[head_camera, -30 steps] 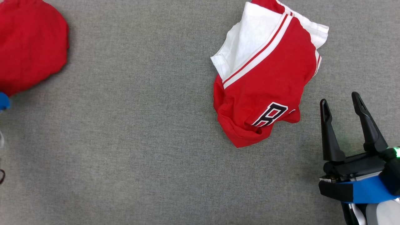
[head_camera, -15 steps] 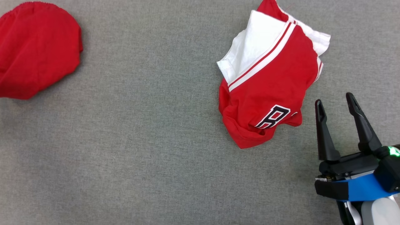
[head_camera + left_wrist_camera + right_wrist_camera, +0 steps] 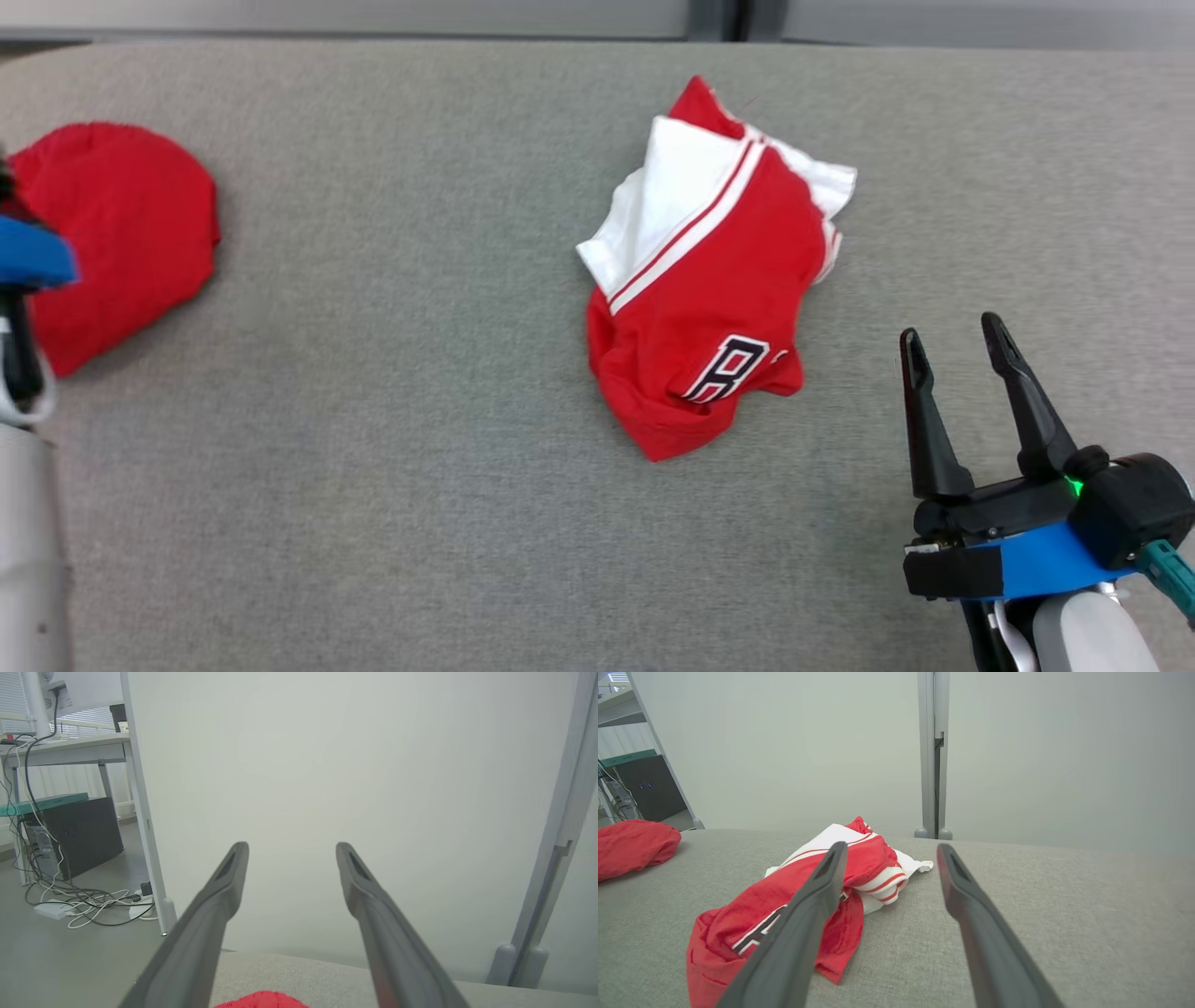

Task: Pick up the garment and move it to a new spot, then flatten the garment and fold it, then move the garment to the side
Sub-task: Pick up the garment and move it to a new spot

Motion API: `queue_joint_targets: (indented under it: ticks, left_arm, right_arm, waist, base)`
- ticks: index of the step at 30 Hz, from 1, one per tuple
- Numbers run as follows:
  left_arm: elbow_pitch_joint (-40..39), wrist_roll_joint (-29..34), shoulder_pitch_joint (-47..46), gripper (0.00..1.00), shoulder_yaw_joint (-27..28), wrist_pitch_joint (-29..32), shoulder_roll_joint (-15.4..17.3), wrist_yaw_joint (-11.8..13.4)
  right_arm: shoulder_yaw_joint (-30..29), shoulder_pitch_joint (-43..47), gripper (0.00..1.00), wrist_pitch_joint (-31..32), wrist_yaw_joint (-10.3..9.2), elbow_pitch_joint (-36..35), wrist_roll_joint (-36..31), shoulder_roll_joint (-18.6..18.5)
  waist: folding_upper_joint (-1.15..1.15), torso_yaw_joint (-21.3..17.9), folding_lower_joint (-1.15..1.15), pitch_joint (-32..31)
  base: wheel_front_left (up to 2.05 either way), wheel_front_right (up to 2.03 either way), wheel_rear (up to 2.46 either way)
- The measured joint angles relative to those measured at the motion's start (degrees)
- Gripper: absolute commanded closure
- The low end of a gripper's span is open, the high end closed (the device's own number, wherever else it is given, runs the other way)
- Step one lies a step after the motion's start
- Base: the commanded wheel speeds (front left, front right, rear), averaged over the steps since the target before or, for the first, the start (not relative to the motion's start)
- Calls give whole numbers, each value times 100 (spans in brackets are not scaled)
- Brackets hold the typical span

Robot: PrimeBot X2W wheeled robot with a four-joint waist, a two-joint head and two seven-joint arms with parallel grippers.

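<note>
Two garments lie on the grey bench (image 3: 373, 448) in the head view: a crumpled red-and-white garment (image 3: 700, 289) with a black letter near the middle, and a plain red garment (image 3: 121, 233) well apart at the left edge. The right hand (image 3: 949, 329) sits lower right of the lettered one, fingers apart, holding nothing. Of the left arm just a blue band (image 3: 33, 261) and pale forearm (image 3: 28, 560) show, cut off by the frame.

The left wrist view gives the left hand (image 3: 292, 847), fingers spread and empty, before a pale wall panel (image 3: 373, 765), with a sliver of the plain red garment at the bottom edge.

The right wrist view shows the red-and-white garment's bunched folds, partly hidden behind one finger (image 3: 822, 896).
</note>
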Motion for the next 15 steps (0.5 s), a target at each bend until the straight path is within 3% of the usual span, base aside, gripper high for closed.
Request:
queue_joint_targets:
  ticks: [6, 15]
  left_arm:
    - [-620, 367, 515, 0, -283, 1, -597, -15]
    - [-1287, 501, 1819, 0, -378, 1, -898, -23]
  right_arm:
    - [1, 46, 0, -20, 0, 156, 100, 33]
    - [42, 290, 0, -20, 0, 338, 288, 48]
  waist:
    - [0, -356, 0, -388]
    - [0, -732, 0, -938]
  base:
    - [0, 0, 0]
    - [0, 0, 0]
